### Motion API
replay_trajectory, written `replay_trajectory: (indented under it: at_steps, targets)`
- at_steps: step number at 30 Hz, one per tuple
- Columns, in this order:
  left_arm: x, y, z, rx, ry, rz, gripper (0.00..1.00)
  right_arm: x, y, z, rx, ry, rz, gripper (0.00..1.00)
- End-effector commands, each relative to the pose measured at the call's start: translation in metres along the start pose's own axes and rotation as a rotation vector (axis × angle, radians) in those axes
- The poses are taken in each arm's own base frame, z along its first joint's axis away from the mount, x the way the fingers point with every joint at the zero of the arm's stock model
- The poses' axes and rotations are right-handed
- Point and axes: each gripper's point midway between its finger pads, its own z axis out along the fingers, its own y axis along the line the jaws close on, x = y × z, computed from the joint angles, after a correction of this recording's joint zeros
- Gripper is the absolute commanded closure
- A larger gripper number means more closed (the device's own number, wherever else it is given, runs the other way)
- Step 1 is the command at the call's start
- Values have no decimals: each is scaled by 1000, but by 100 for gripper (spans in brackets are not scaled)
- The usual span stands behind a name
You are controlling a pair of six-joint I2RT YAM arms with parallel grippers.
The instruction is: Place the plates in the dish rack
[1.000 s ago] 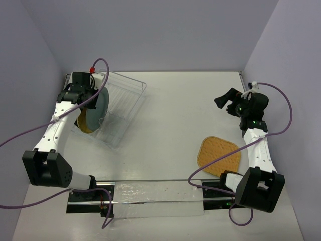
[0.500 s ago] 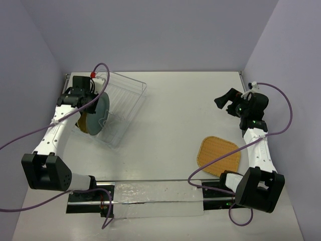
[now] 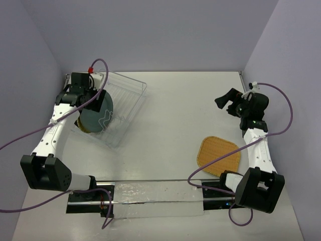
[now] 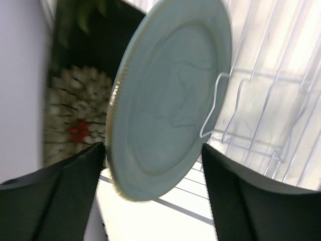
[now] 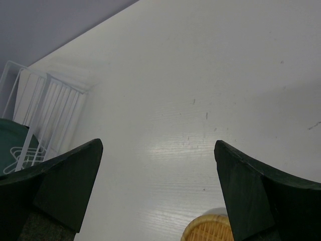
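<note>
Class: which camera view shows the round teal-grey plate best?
The left wrist view: the round teal-grey plate fills the frame, face and ridged rim clear. The top external view shows it small, partly under the left arm. The right wrist view catches only a dark sliver behind the dish rack's wire.

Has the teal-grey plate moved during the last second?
Yes. The teal-grey plate has leaned over and shifted toward the near-left side of the dish rack.

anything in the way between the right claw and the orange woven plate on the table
Nothing visible does. The right claw hangs open over bare table; the orange woven plate lies flat nearer the front edge, only table between them.
</note>
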Motion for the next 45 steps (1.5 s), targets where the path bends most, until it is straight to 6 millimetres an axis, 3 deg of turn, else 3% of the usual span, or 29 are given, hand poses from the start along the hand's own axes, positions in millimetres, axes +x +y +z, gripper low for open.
replay_trajectory:
  at_steps: [1,3,8,13,15,16,20,23,24,27,30,35,39,45]
  targets:
    - [-67,25,-54,-84,-223,-63,11,-15,2,-8,27,-55,-16,0]
    - [-91,28,-73,-84,-302,-93,5,-17,-5,-11,73,-68,0,0]
    - [-137,19,-110,-28,-465,-144,1,-15,-32,-24,248,-89,61,0]
    - [-181,4,-133,39,-608,-271,1,3,-93,-59,554,-112,245,0]
    - [-195,-11,-129,101,-637,-381,1,15,-118,-73,600,-106,342,0]
    - [-200,-20,-125,139,-642,-409,1,23,-126,-77,606,-99,394,0]
    - [-217,-103,-100,423,-596,-364,1,65,-160,-91,693,-53,537,0]
    - [-224,-164,-101,533,-566,-264,1,82,-182,-107,809,-61,582,0]
    - [-226,-169,-98,547,-560,-256,1,87,-185,-108,824,-57,587,0]
    - [-221,-229,-100,728,-522,-179,1,106,-191,-111,850,-31,627,0]
    - [-212,-264,-93,806,-473,-137,1,125,-198,-114,893,4,650,0]
    - [-205,-297,-81,864,-405,-116,1,149,-188,-104,824,88,698,0]
    - [-188,-329,-75,948,-350,-97,1,165,-172,-96,729,139,738,0]
    - [-142,-385,-66,1123,-200,-78,1,178,-150,-94,635,183,773,1]
